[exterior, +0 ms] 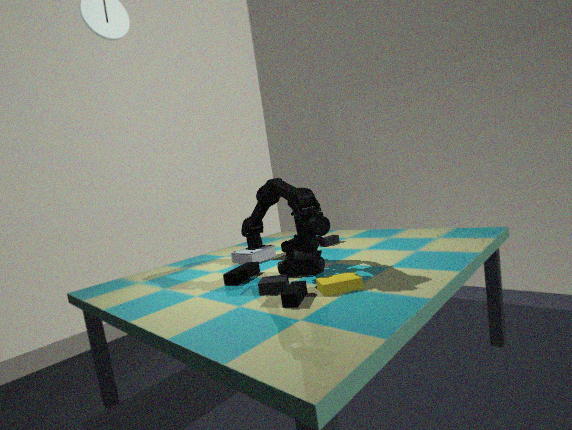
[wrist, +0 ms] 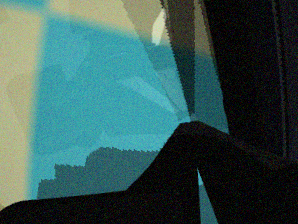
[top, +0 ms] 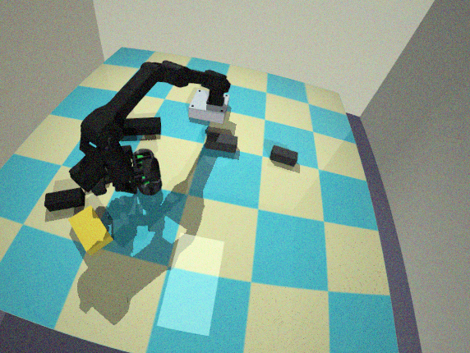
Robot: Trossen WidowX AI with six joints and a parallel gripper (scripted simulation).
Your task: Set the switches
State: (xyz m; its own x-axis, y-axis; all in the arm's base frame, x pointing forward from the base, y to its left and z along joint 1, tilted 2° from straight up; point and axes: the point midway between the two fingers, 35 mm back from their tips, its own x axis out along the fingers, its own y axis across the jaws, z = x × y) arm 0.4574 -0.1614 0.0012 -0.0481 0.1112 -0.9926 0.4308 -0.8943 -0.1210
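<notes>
The dark controller unit [exterior: 302,268] has rounded ends. Green switch ends show on its left side in the top view, but the switch settings cannot be read. The arm's hand hangs low just left of the unit there and covers part of it. In the wrist view my gripper [wrist: 189,131] is shut and empty, its tips over a blue tile. A black face fills the right of that view, probably the unit's side. No switch and no label can be made out there. Whether the unit lies quite flat is hard to tell.
The arm's pale base box [top: 199,114] [exterior: 254,257] stands behind. A yellow block [top: 88,227] [exterior: 340,284] and black blocks [top: 64,199] [top: 144,126] [top: 83,174] lie near the hand. Two more dark blocks [top: 223,141] [top: 283,155] lie on the far side.
</notes>
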